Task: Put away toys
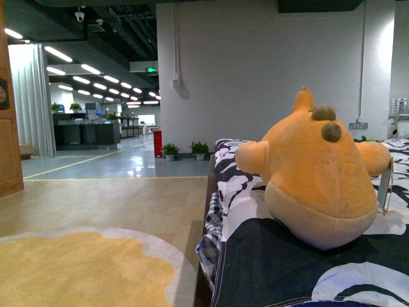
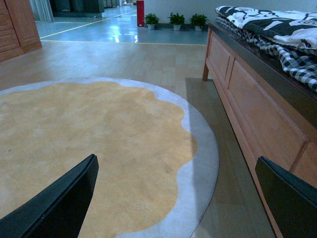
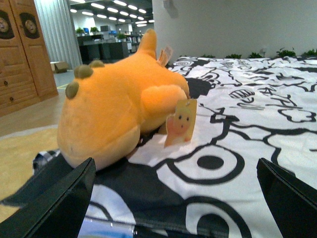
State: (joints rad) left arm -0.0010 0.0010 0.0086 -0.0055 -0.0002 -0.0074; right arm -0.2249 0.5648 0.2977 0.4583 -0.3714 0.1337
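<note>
Right gripper [image 3: 174,168] gapes wide, empty; plush toy [image 3: 114,106] sits at robot's 1 o'clock, prob soft, light: grip mid-body.

Toy [image 1: 316,179]: soft orange-yellow plush animal with a rounded body and stubby limbs.
Details: three dull brown nubs [image 1: 331,132] on top, one pointed tip sticking up, and a paper tag [image 3: 181,121] with a cartoon face at its side.
Pose: lying slumped, its broad rounded end toward the front camera.
Place: on the bed's black-and-white quilt [image 1: 287,268], near the bed's edge.
</note>
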